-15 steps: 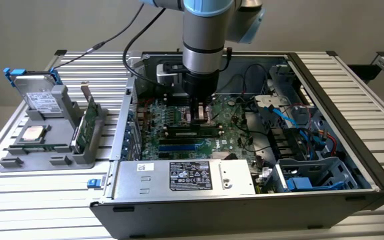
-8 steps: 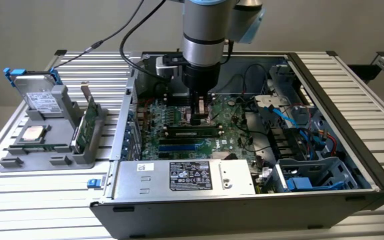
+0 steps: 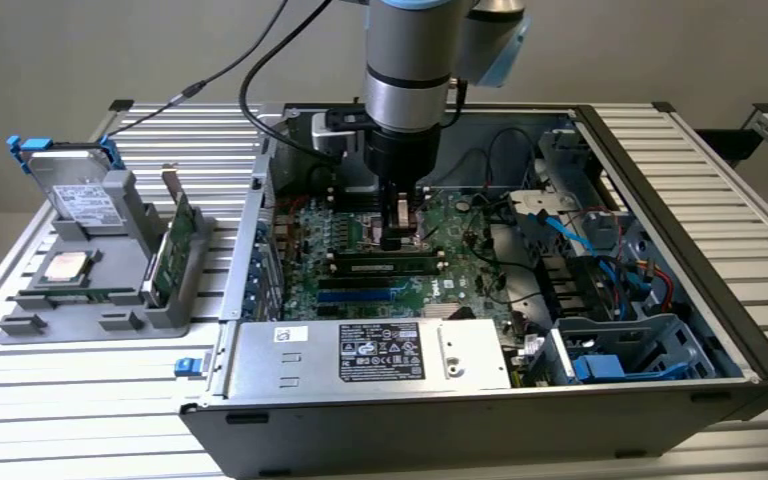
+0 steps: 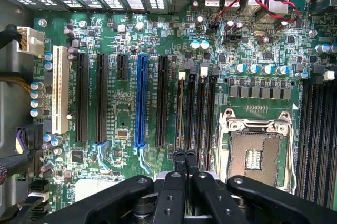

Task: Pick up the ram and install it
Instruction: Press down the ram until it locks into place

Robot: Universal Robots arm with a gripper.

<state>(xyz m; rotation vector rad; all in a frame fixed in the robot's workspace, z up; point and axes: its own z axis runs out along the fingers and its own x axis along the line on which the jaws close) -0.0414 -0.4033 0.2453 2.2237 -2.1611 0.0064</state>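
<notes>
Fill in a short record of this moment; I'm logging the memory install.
gripper: shut, fingertips together, low over the memory slots
ram: lying along a slot just below the gripper; whether fully seated, cannot tell
processor socket: empty, beside the memory slots
computer case: open, arm reaching inside
holder: outside the case, on the exterior view's left, carrying an expansion card and a silver processor chip

arm (image 3: 414, 60): silver-grey tube, light-blue cap | black cables | end effector (image 4: 184, 162): black, 2 fingers, screw holes
</notes>
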